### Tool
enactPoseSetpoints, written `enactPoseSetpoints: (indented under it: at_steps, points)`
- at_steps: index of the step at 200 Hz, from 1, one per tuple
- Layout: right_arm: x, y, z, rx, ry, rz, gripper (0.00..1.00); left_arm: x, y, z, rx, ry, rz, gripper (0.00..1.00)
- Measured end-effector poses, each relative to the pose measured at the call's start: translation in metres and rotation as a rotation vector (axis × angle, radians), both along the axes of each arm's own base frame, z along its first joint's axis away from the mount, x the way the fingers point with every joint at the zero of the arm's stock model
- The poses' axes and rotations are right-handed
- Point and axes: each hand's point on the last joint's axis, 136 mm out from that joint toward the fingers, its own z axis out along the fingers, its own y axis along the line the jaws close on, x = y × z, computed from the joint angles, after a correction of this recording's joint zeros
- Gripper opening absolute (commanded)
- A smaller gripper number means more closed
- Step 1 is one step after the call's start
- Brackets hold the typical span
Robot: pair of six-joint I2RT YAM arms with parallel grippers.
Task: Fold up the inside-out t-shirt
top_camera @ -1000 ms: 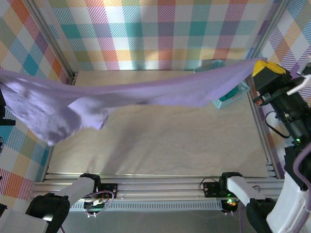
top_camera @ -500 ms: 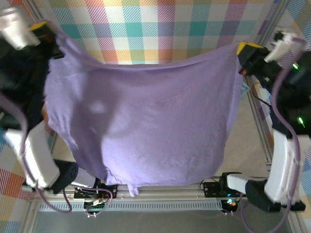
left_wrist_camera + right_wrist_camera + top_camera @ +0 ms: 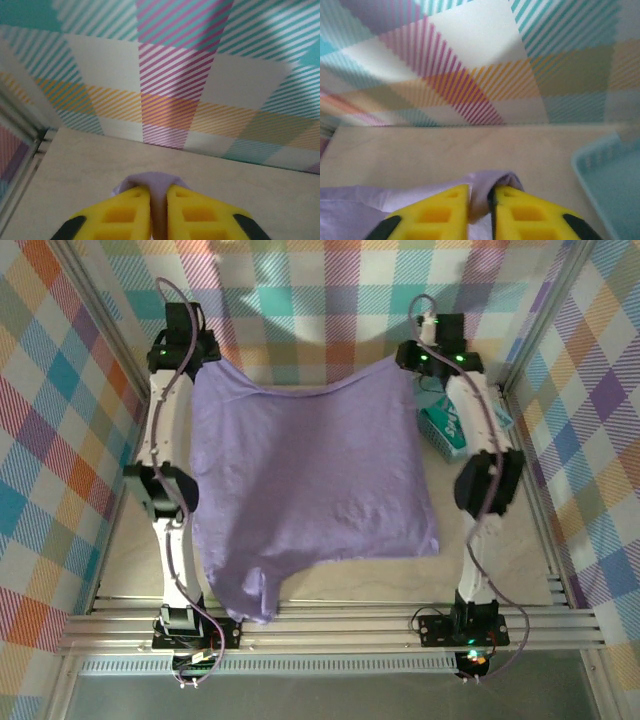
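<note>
The lavender t-shirt (image 3: pixel 310 470) is spread out over the table, its far edge held up in the air between both grippers near the back wall. My left gripper (image 3: pixel 205 362) is shut on the shirt's far left corner; in the left wrist view purple cloth (image 3: pixel 158 187) bulges out between the yellow fingers (image 3: pixel 125 215). My right gripper (image 3: pixel 412 368) is shut on the far right corner, with a fold of cloth (image 3: pixel 492 185) pinched between its yellow fingers (image 3: pixel 437 215). A sleeve (image 3: pixel 255 590) trails off the near left of the shirt towards the front rail.
A small teal basket (image 3: pixel 450 425) sits at the back right, right beside my right arm, and its rim (image 3: pixel 605 165) shows in the right wrist view. The plaid back wall (image 3: pixel 320 300) stands close behind both grippers. An aluminium rail (image 3: pixel 330 625) runs along the front edge.
Both arms swung from high and near the camera to the far end of the table, carrying the shirt. The shirt went from hanging as a curtain to being spread out over the table, its far edge still held up in the air.
</note>
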Motion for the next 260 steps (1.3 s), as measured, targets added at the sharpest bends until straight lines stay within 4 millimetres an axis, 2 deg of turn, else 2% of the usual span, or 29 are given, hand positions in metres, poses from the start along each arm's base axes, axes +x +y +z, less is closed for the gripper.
enactPoseSetpoints:
  at_steps: [10,20,38,51,64,72,86,99,117,127,138,154,183,200,222,260]
  points:
    - [0.024,0.006,-0.023,-0.010,-0.008,-0.002,0.41,0.016,0.000,-0.024,-0.006,0.018,-0.011,0.33]
    - [0.034,0.009,-0.045,-0.032,-0.002,0.004,0.44,0.024,-0.002,-0.048,-0.026,0.055,-0.022,0.41]
    - [0.029,0.010,-0.082,-0.058,0.090,0.013,0.48,0.018,-0.006,-0.074,-0.052,0.137,-0.047,0.51]
    - [0.018,0.011,-0.095,-0.085,0.145,0.026,0.48,0.010,-0.012,-0.072,-0.077,0.156,-0.069,0.55]
    - [-0.006,0.010,-0.104,-0.125,0.211,0.043,0.50,-0.009,-0.017,-0.070,-0.108,0.188,-0.085,0.61]
    - [-0.024,0.008,-0.103,-0.145,0.238,0.054,0.50,-0.025,-0.020,-0.064,-0.125,0.195,-0.092,0.63]
    - [-0.055,0.009,-0.087,-0.169,0.251,0.079,0.52,-0.060,-0.025,-0.048,-0.158,0.184,-0.101,0.66]
    - [-0.085,0.011,-0.063,-0.189,0.220,0.100,0.55,-0.097,-0.030,-0.024,-0.191,0.124,-0.104,0.69]
    - [-0.136,0.013,-0.036,-0.210,0.178,0.116,0.56,-0.149,-0.038,0.006,-0.258,0.013,-0.112,0.72]
    - [-0.165,0.013,-0.032,-0.211,0.179,0.120,0.57,-0.174,-0.042,0.012,-0.292,-0.031,-0.113,0.72]
    - [-0.195,0.013,-0.036,-0.206,0.194,0.122,0.58,-0.193,-0.049,0.010,-0.334,-0.049,-0.125,0.74]
    - [-0.232,0.008,-0.063,-0.196,0.260,0.107,0.59,-0.209,-0.065,-0.015,-0.385,-0.016,-0.144,0.75]
    - [-0.300,-0.025,-0.152,-0.242,0.529,0.000,0.59,-0.241,-0.105,-0.110,-0.443,0.211,-0.189,0.76]
    - [-0.338,-0.043,-0.191,-0.269,0.678,-0.061,0.60,-0.258,-0.123,-0.145,-0.456,0.312,-0.217,0.77]
    - [-0.372,-0.060,-0.208,-0.268,0.775,-0.131,0.59,-0.267,-0.142,-0.165,-0.462,0.367,-0.253,0.78]
    - [-0.391,-0.079,-0.215,-0.209,0.821,-0.241,0.55,-0.267,-0.164,-0.188,-0.478,0.407,-0.293,0.78]
